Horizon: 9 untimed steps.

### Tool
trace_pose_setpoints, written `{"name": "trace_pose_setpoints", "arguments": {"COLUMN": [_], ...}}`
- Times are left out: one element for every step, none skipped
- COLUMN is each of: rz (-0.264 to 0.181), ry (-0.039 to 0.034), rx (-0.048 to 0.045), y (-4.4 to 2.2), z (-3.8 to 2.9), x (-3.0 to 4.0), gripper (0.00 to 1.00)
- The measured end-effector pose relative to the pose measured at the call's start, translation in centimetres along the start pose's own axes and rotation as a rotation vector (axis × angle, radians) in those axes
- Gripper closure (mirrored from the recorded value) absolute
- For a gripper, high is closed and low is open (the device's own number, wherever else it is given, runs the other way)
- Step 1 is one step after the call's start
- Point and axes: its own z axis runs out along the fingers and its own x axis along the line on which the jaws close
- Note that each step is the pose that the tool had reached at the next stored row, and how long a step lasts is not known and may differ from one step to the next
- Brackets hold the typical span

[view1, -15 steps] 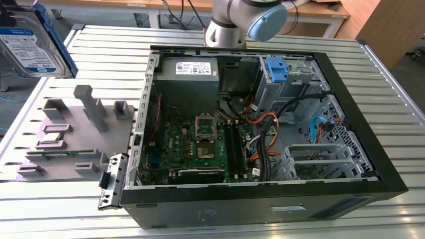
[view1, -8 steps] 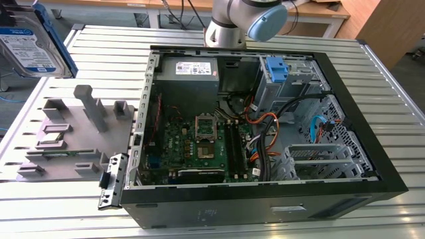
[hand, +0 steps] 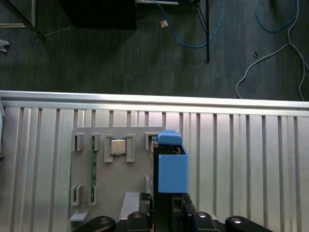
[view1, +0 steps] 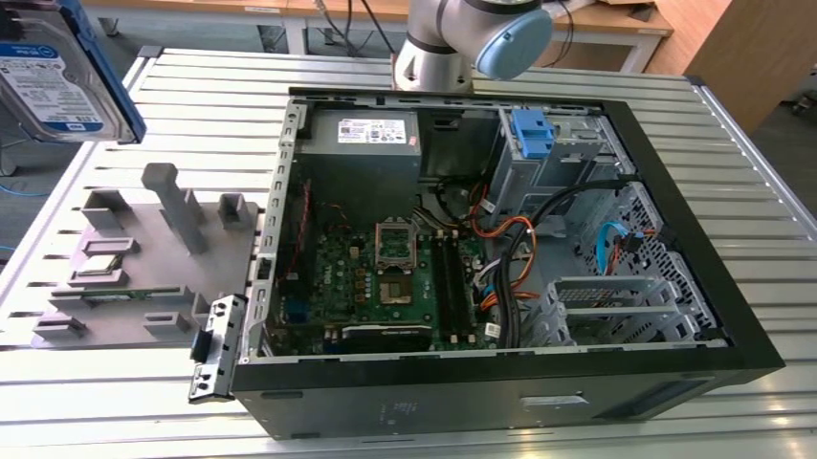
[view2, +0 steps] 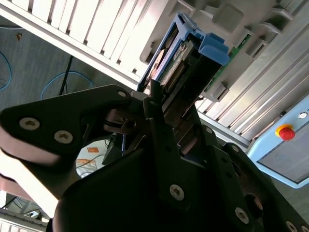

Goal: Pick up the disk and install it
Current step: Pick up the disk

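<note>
The disk, a silver drive with a blue-and-white label in a blue plastic frame, hangs high at the exterior view's left, above the slatted table. In the second wrist view my gripper is shut on the disk, its dark fingers clamped on the drive's sides. In the first wrist view the disk's blue frame stands edge-on above the grey parts holder, with my gripper below it.
An open computer case lies on the slatted table, with motherboard, grey power supply, a bare blue bracket and a metal drive cage. A grey parts holder sits left of it.
</note>
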Motion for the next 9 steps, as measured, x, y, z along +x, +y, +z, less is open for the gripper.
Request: {"name": "trace_pose_setpoints", "arguments": {"rz": [0.0,0.0,0.0,0.0,0.0,0.0,0.0,0.0,0.0], "ry": [0.0,0.0,0.0,0.0,0.0,0.0,0.0,0.0,-0.0001], "rx": [0.0,0.0,0.0,0.0,0.0,-0.0001,0.0,0.0,0.0001], "y": [0.01,0.03,0.04,0.06,0.07,0.09,0.1,0.12,0.14], "z": [-0.21,-0.41,-0.62,-0.84,-1.07,-1.3,-1.52,-1.78,-2.05], "x": [-0.01,-0.03,-0.04,-0.06,-0.07,-0.08,-0.1,-0.12,-0.13], "gripper": [0.65,0.65,0.65,0.65,0.65,0.65,0.65,0.65,0.65]}}
